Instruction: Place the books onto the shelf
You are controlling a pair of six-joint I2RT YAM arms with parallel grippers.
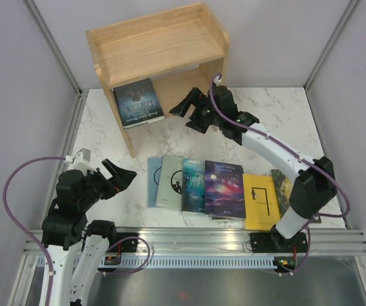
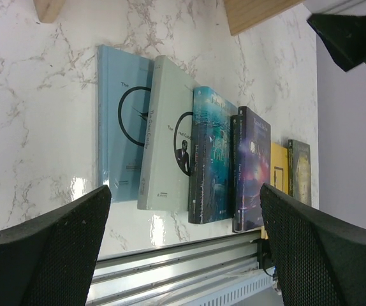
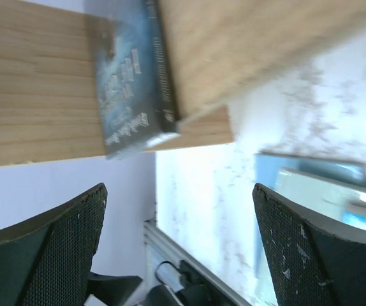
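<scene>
The light wooden shelf (image 1: 157, 44) stands at the back of the table. One dark blue book (image 1: 138, 102) leans in its lower tier at the left; in the right wrist view this book (image 3: 129, 83) rests against the wood. My right gripper (image 1: 184, 105) hangs open and empty just right of that book, in front of the lower tier. Several books lie in a row on the marble: pale blue (image 1: 154, 182), white (image 1: 170, 182), teal (image 1: 193, 185), dark starry (image 1: 224, 189), yellow (image 1: 261, 201) and green-gold (image 1: 282, 188). My left gripper (image 1: 120, 172) is open and empty, left of the row.
A metal rail (image 1: 196, 239) runs along the near table edge, carrying both arm bases. Grey walls close in the left, right and back sides. Bare marble (image 1: 266, 121) lies between the shelf and the row of books. A purple cable (image 1: 17, 191) loops beside the left arm.
</scene>
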